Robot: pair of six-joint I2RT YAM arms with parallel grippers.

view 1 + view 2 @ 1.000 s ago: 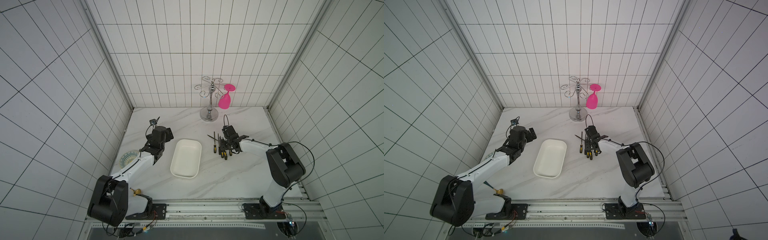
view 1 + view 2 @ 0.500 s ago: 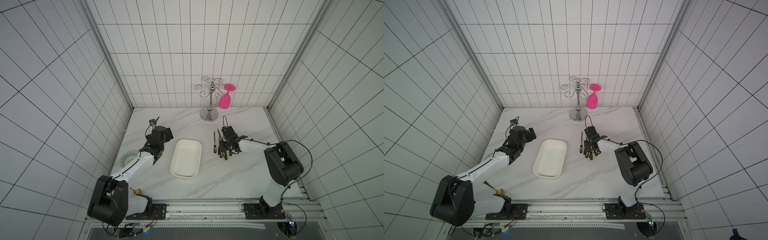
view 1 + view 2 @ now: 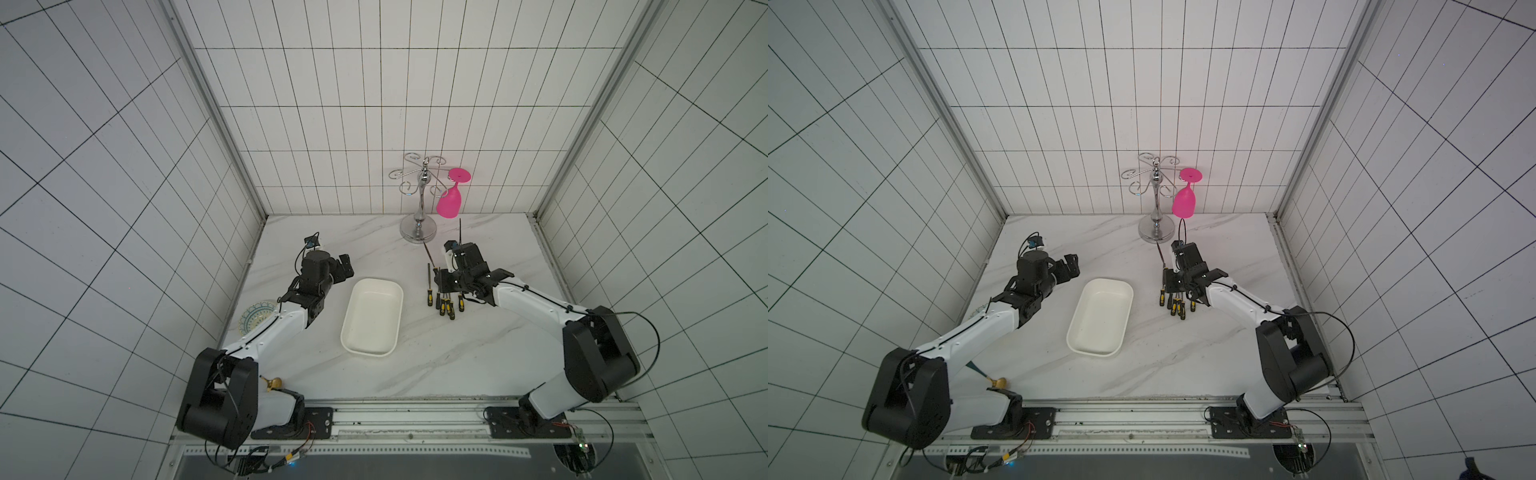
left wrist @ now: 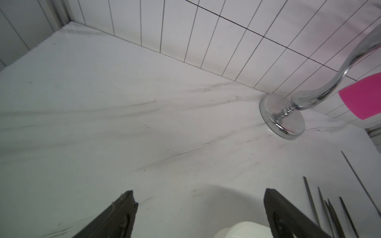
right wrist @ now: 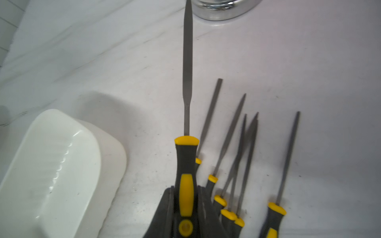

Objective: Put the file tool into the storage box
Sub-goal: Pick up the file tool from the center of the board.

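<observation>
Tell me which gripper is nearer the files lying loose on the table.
Right. The right gripper, jaws shut on one file, hangs directly over the loose files. The left gripper, jaws open, sits on the storage box's other side.

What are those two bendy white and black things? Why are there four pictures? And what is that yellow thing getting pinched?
Those are two robot arms, the left arm and the right arm, fixed at the near edge of a marble table. Two pictures look down from above on the whole scene and are almost the same. The other two come from small cameras on the arms' wrists, looking out past the jaws.

On the table are an empty white storage box, a bunch of thin files with yellow and black handles, a shiny glass stand with a pink glass hanging upside down from it, and a little patterned plate.

The right arm's jaws are shut on the handle of one file tool. The left arm's jaws are open and hold nothing.
</observation>
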